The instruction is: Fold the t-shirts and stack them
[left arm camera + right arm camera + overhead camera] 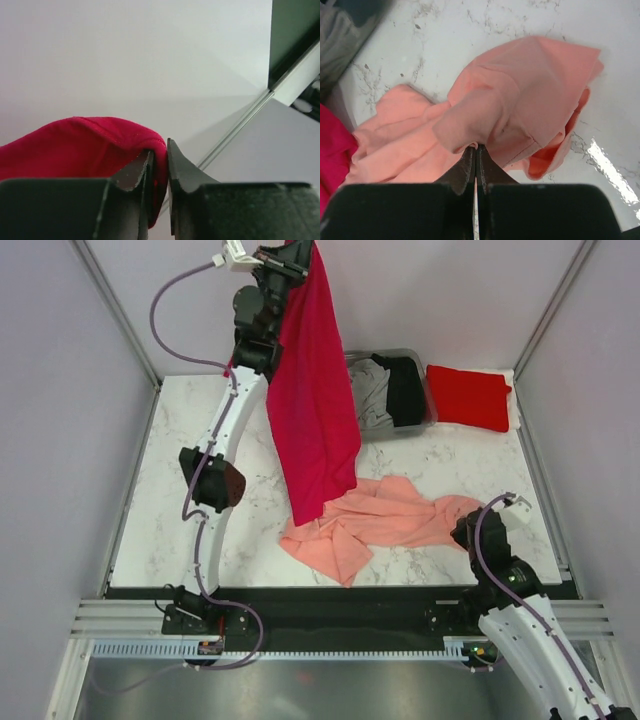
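Top external view: the left gripper [288,258], raised high above the far side of the white marble-patterned table [170,470], pinches the top edge of a magenta cloth t-shirt [315,410]. The shirt hangs full length, and its lower end meets a crumpled salmon pink cloth t-shirt [385,520] near the front edge. The right gripper [475,149] is clamped on a fold of that salmon shirt. A folded bright red cloth t-shirt [468,397] lies far right, beside a clear grey plastic bin [431,412].

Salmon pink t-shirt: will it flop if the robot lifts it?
Probably floppy: the salmon pink t-shirt lies crumpled in soft folds. It would likely dangle like the magenta t-shirt hanging from the left gripper.
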